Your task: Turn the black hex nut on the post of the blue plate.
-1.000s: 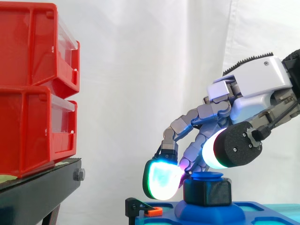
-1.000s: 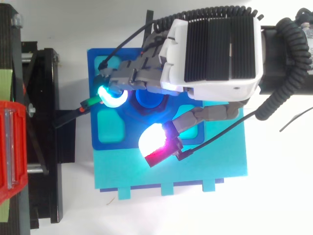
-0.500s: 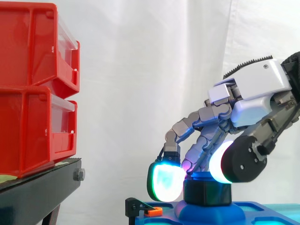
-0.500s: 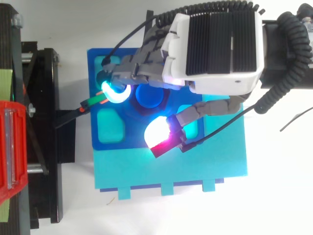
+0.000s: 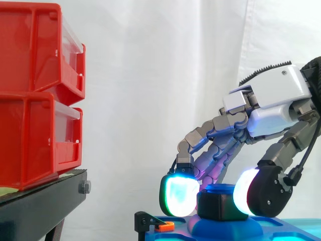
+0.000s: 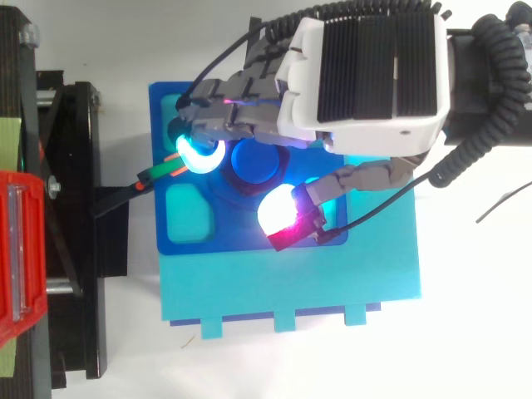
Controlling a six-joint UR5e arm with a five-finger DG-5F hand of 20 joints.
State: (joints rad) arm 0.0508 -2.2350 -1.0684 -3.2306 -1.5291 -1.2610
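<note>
Side view: we see two stacked red plastic bins (image 5: 40,95) on a black stand (image 5: 45,203) at the left edge, well apart from the work. At lower right, the black hex nut (image 5: 218,206) sits on the blue post (image 6: 253,162) of the blue plate (image 6: 155,216). The robot hand (image 5: 273,95) arches in from the right, its glowing pads clamped on opposite sides of the nut. A small orange-tipped black clamp (image 5: 156,225) stands just left.

Level side camera close by the blue plate (image 6: 160,141); overhead camera straight down on it.
</note>
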